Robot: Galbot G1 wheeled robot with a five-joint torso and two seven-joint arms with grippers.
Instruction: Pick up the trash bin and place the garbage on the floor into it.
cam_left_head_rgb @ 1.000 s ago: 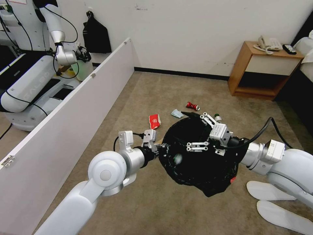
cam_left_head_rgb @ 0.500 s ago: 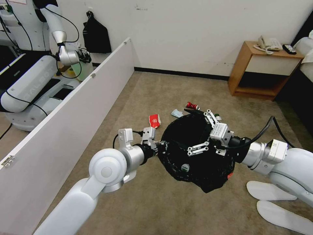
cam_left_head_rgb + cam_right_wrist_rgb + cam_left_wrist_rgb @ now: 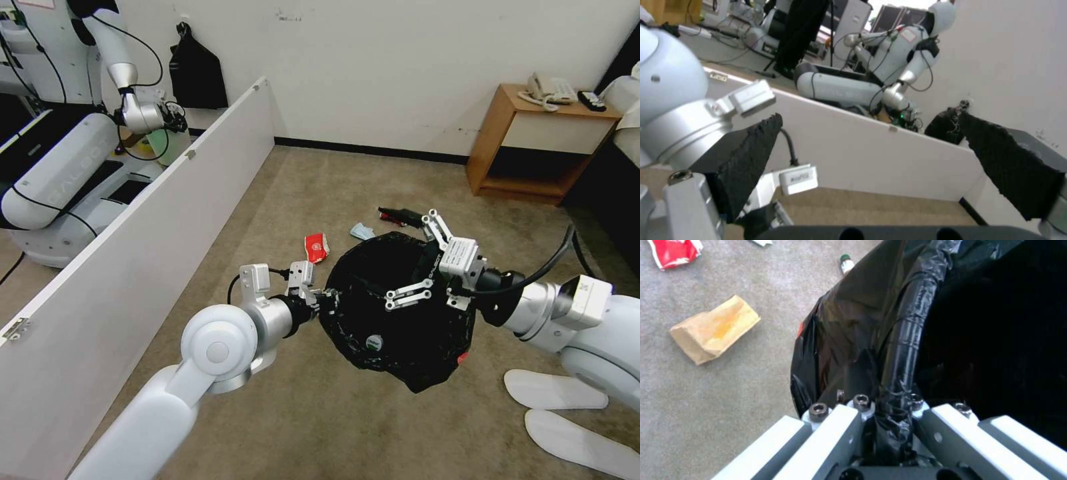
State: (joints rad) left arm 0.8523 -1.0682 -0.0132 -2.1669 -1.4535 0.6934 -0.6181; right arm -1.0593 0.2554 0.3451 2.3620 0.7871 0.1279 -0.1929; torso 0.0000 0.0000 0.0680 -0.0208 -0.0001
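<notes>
Black-lined bin (image 3: 400, 313): held off the floor (image 3: 320, 193) in the head view, tilted, mouth toward the camera; pick-up judged done.

Left gripper (image 3: 328, 301): fingers (image 3: 835, 440) clamped on the bagged rim, one finger outside the wall and one inside, as seen in the left wrist view.

Right gripper (image 3: 421, 261): fingers spread wide and empty over the bin mouth, touching nothing that could be made out; pads (image 3: 746, 156) seen well apart in the right wrist view.

Contents: one small round greenish item (image 3: 374, 343) was noted in the bag, identity uncertain.

Left on the floor: carton (image 3: 316, 246), mask (image 3: 363, 231), can (image 3: 399, 215) beyond the bin; cardboard (image 3: 713, 328) and bottle (image 3: 845, 264) beside it; slippers (image 3: 567, 413) by the right arm. Task judged partly complete, most litter uncollected.
</notes>
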